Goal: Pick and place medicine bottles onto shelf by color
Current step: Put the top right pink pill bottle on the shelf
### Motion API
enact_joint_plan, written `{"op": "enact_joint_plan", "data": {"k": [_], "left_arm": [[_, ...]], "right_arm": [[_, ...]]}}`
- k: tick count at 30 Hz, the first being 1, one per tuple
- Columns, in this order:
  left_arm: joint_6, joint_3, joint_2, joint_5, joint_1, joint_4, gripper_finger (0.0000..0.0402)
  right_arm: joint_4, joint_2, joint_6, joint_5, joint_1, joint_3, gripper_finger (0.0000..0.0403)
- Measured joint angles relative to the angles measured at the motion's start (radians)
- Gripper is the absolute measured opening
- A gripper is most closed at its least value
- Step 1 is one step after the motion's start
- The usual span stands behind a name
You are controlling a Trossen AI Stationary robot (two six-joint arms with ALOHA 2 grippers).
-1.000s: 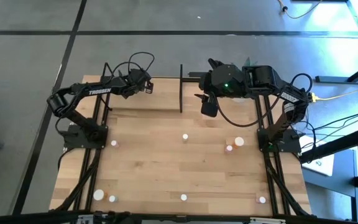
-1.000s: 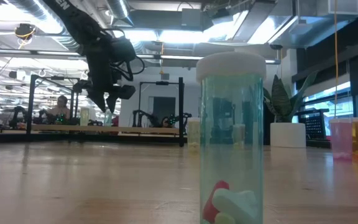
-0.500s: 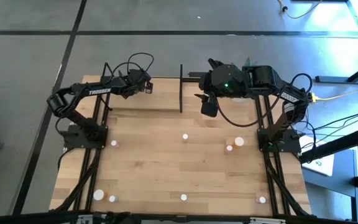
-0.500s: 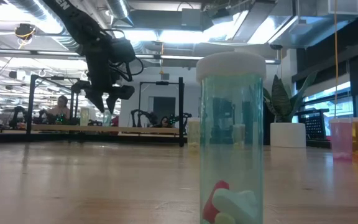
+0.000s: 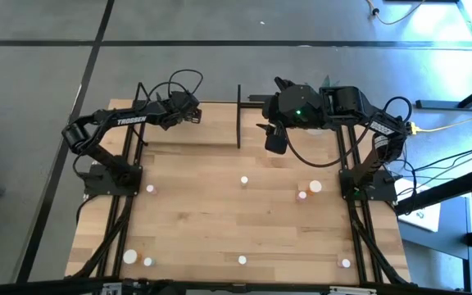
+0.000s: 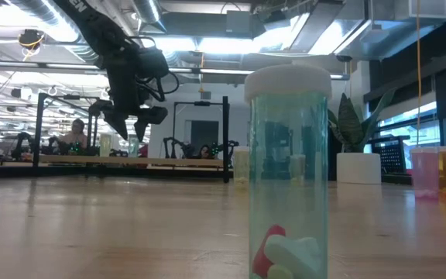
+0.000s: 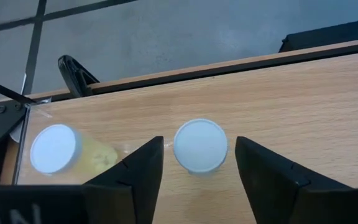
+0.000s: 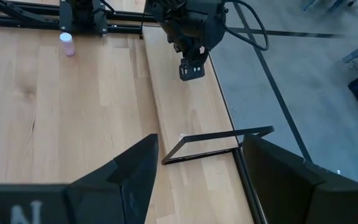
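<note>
Change: Our left gripper [image 7: 194, 171] has let its fingers spread wider than a moment ago; the arms and the bottles on the table sit where they were.
Bottle: We see a white-capped bottle [image 7: 200, 145] standing upright on the shelf [image 7: 303, 99], between our left fingers.
Neighbour: A yellow bottle [image 7: 64, 149] stands just beside it, near the shelf's end.
Left gripper: Its fingers are apart on both sides of the cap, with a little gap each side, so we think it is not holding the bottle.
Right gripper: Our right gripper [image 8: 197, 171] is open and empty, waiting high above the table.
How it handles: We think the bottle is light, hard and smooth, so it may tip easily.
Where to hold: We would pinch it on its round sides, just under the cap.
Edges: The shelf's far edge is near, with floor beyond.
Room: Straight up is free.
Still to do: More bottles [image 5: 243, 181] wait on the table [image 5: 220, 229].
</note>
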Motion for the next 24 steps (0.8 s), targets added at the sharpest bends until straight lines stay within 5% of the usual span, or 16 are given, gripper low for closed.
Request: {"op": "enact_joint_plan", "data": {"k": [13,24], "left_arm": [[0.065,0.000,-0.090,-0.001,0.000,-0.007,0.0196],[0.315,0.000,-0.370,0.061,-0.142,-0.070,0.0195]], "right_arm": [[0.000,0.000,0.002,0.000,0.000,0.000,0.0236],[0.000,0.000,0.002,0.000,0.000,0.000,0.0236]]}}
